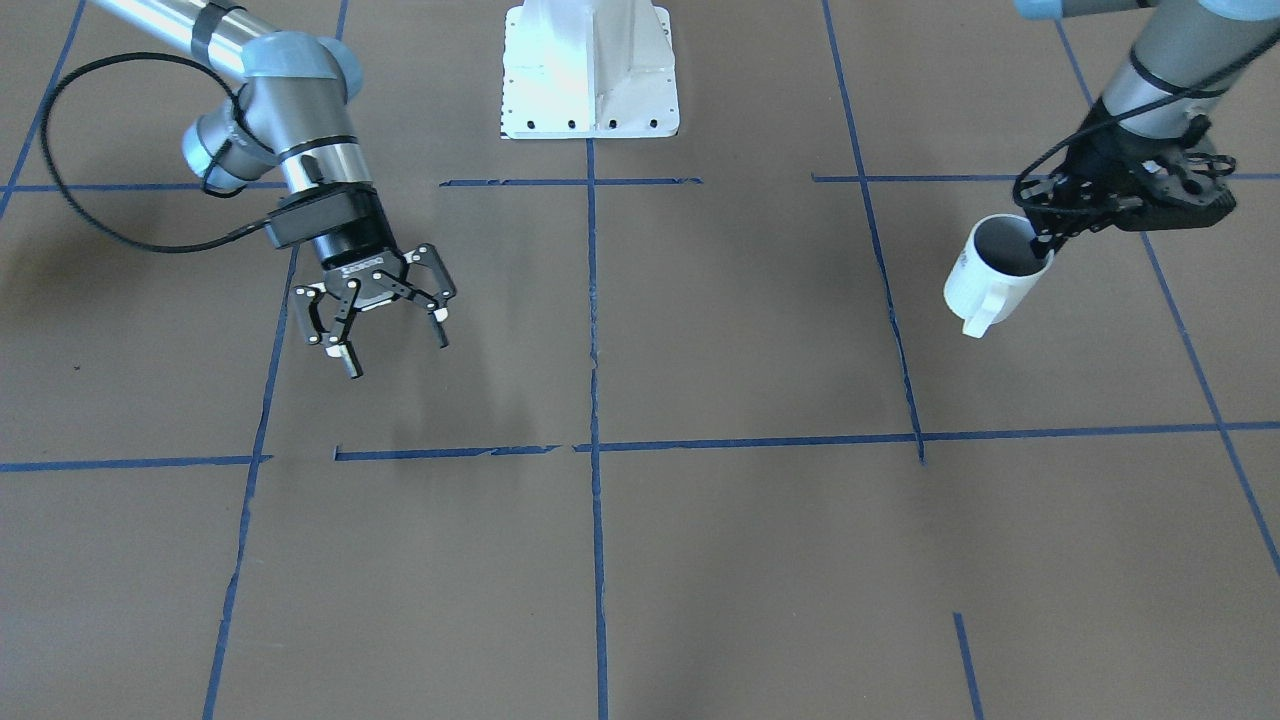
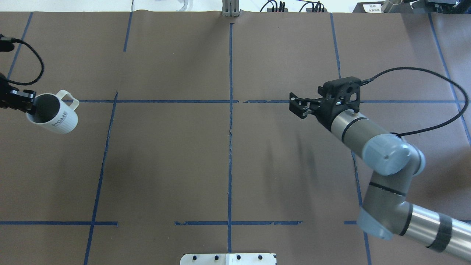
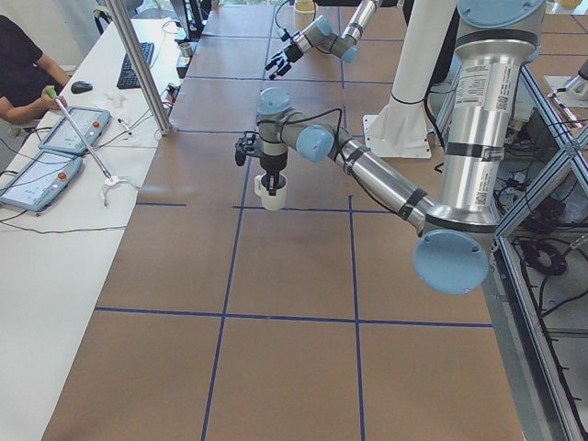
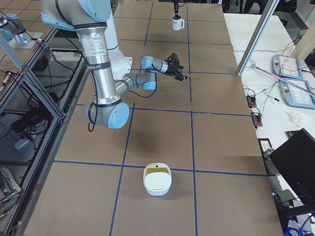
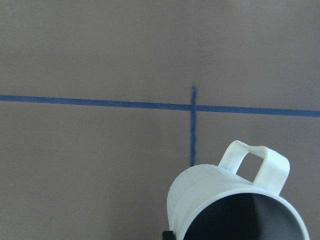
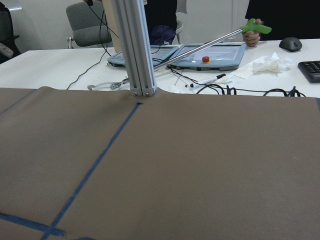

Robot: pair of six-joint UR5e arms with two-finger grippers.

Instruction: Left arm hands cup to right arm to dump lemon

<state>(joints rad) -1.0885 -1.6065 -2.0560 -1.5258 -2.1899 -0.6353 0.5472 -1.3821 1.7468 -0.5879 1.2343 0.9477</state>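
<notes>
– what's nearest, from the right end?
– a white bowl [image 4: 157,180] on the brown table [image 4: 221,147]. beyond it the right gripper [image 1: 395,350], fingers spread, grasping nothing.
– and the cup?
– far left end: the cup [image 1: 985,285], tilted, its rim pinched by the left gripper [image 1: 1043,243].

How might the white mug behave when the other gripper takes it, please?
The cup looks like glazed ceramic, so probably stiff but slippery. Pinched only at its rim by the left gripper, it hangs tilted and may pivot. Dropped, it would likely chip.
</notes>
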